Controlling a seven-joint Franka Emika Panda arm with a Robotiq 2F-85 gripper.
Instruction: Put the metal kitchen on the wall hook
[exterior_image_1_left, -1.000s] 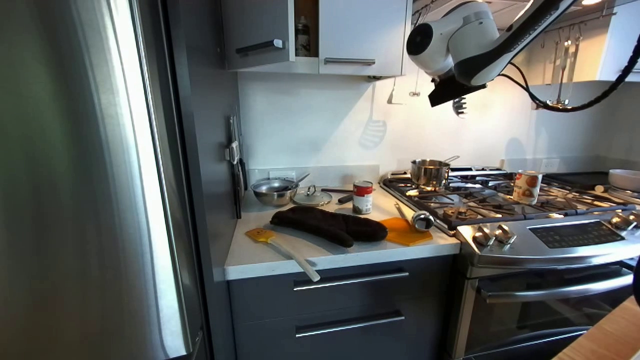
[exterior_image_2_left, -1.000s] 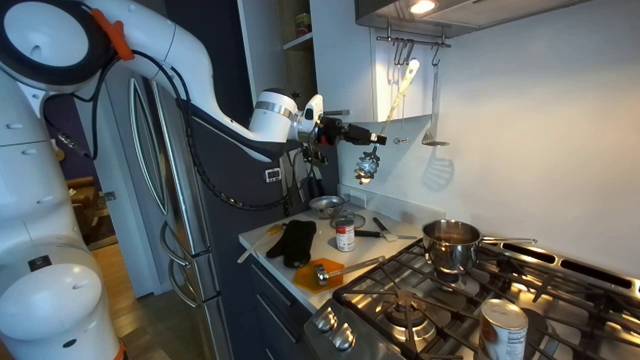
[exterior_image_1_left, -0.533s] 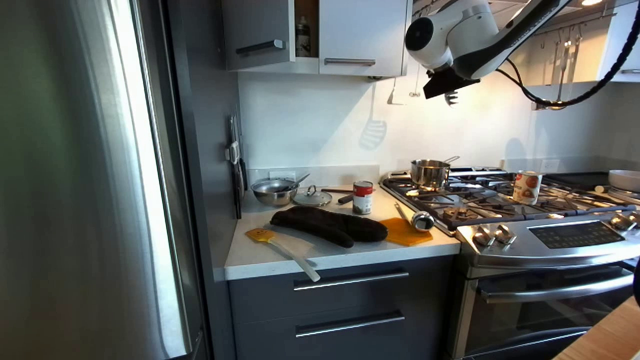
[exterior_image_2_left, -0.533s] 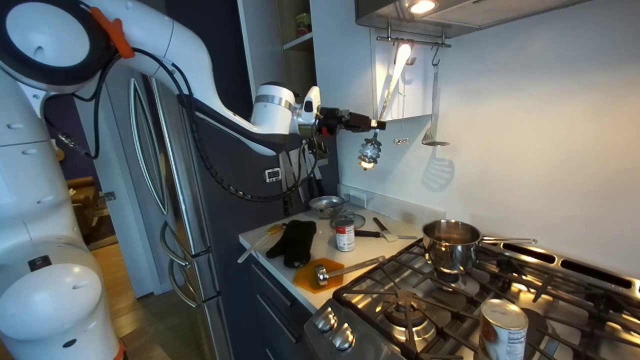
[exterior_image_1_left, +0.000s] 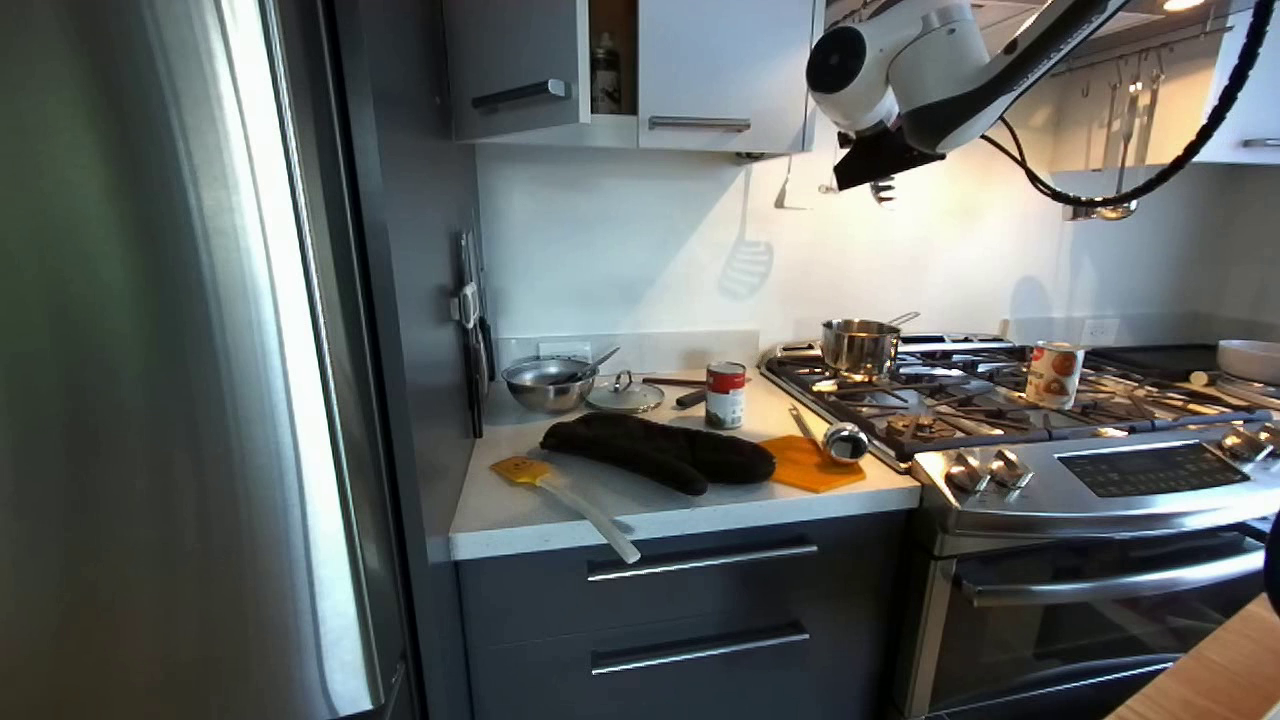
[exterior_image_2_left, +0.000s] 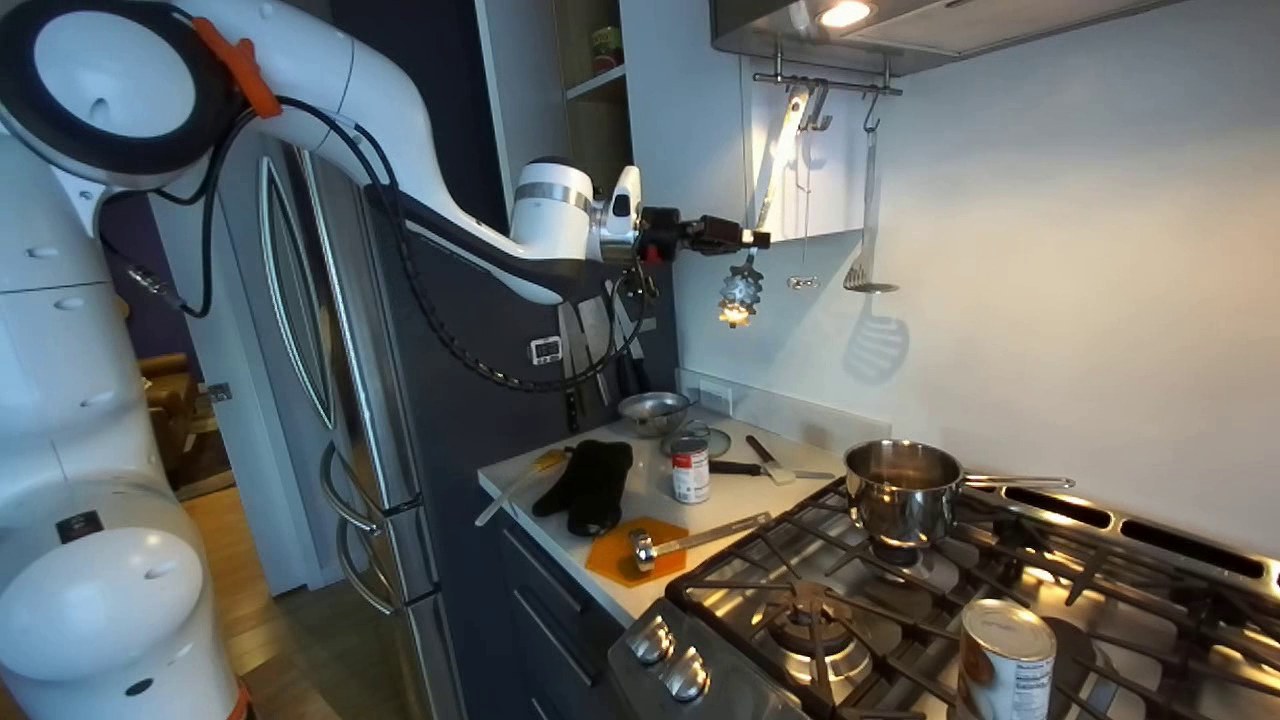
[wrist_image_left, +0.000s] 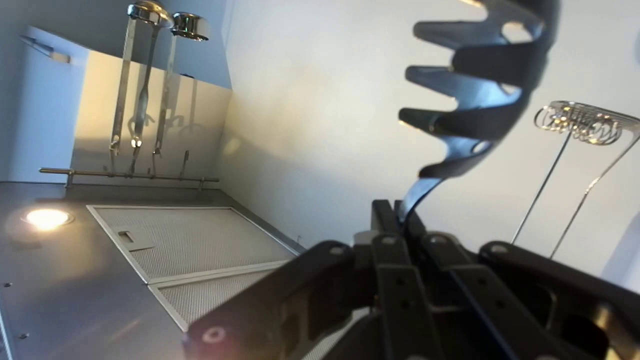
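A metal pasta server with a toothed head (exterior_image_2_left: 740, 295) is held in the air, head down, its handle leaning up to the right in an exterior view. My gripper (exterior_image_2_left: 760, 240) is shut on its neck just above the head; the wrist view shows the fingertips (wrist_image_left: 400, 212) pinching it below the toothed head (wrist_image_left: 485, 85). The handle's top overlaps the wall rail (exterior_image_2_left: 850, 87) beside several hooks (exterior_image_2_left: 818, 108); I cannot tell whether they touch. In an exterior view the server's teeth (exterior_image_1_left: 882, 190) show behind the arm, and the fingers are hidden.
A slotted utensil (exterior_image_2_left: 868, 210) and a thin coiled-wire utensil (exterior_image_2_left: 803, 282) hang near the server. The range hood (exterior_image_2_left: 960, 35) is above the rail. A pot (exterior_image_2_left: 900, 495) and a can (exterior_image_2_left: 1005, 650) stand on the stove below. A cabinet (exterior_image_2_left: 685, 120) is behind the gripper.
My gripper has risen with the pasta server. The handle's top has moved up and left to the rail's height, and the handle is a little more upright.
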